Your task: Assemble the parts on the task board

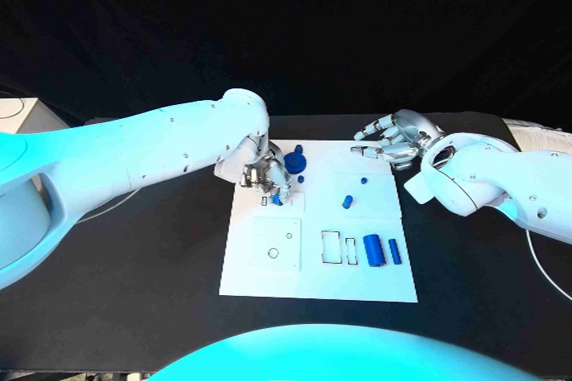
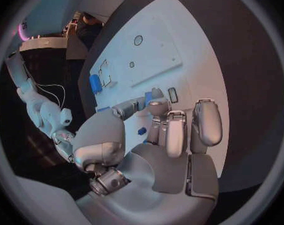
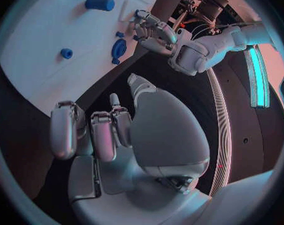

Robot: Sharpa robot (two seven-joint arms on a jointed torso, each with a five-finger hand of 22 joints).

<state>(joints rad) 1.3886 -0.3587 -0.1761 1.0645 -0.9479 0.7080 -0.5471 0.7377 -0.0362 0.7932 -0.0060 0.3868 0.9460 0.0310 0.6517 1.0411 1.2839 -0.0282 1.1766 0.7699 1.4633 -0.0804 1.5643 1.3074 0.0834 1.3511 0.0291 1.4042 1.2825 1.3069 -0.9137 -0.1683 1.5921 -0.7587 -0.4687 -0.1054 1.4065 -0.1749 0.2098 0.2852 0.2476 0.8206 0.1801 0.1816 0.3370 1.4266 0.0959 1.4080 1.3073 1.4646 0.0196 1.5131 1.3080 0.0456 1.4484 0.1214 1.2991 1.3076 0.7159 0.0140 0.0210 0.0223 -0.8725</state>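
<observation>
The board [image 1: 320, 286], a flat white rectangular plate with a smooth matte face, is lying in the middle of the black table [image 1: 143, 257], carrying small glossy blue parts. A fat blue cylinder [image 1: 373, 250] is lying beside a thinner blue bar [image 1: 394, 251] near the board's right edge, just right of two narrow rectangular slots [image 1: 331, 246]. A raised square panel [image 1: 275, 243] with a small round hole is sitting on the board's left half. Further back, a short blue peg [image 1: 348, 202] and a tiny blue piece [image 1: 364, 181] are lying apart on the bare surface, and a round blue disc [image 1: 296, 160] is sitting near the far edge. The left hand [image 1: 267, 179], silver and smooth, is reaching down onto the board; its fingertips are closing around a small blue part [image 1: 277, 197], and the left wrist view is showing that part [image 2: 147, 98] pinched between thumb and a finger, a detail half hidden from the head view. The right wrist view is showing the disc [image 3: 118, 49] standing as a knob shape at the board's edge. The right hand [image 1: 391, 139] is hovering over the table just beyond the board's far right corner, fingers loosely curled and apart, holding nothing.
</observation>
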